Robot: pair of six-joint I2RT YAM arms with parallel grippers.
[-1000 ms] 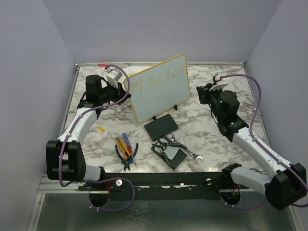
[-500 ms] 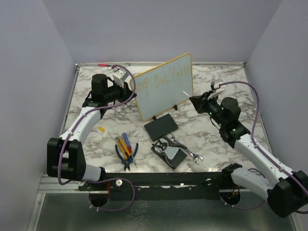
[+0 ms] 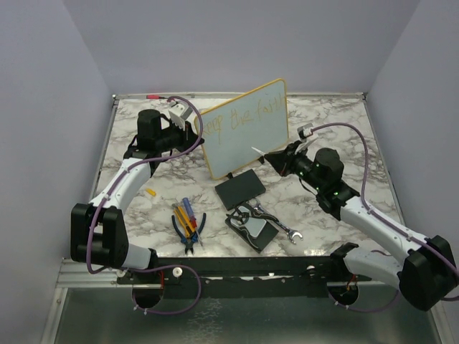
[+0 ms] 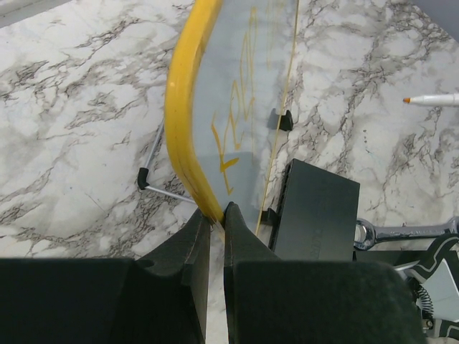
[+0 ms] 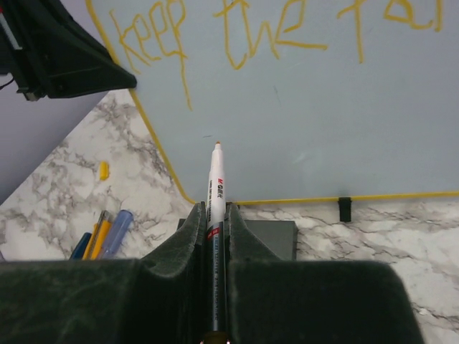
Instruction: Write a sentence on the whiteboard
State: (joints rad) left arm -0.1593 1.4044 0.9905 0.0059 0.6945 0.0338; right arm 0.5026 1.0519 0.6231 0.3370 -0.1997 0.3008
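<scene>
I record both arms as one build: left arm (image 3: pixel 118 183) and right arm (image 3: pixel 376 223) show white link shells and bulky black joint housings. A purple cable (image 3: pixel 337 125) loops along each. Left tool (image 4: pixel 216 213) and right tool (image 5: pixel 214 208) carry matte black, wedge-shaped fingers (image 4: pixel 190 251).

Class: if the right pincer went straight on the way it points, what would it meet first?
The whiteboard: the marker clamped in the right pincer points at its blank face below the written words. The tip looks close, though the gap is hard to judge.
</scene>
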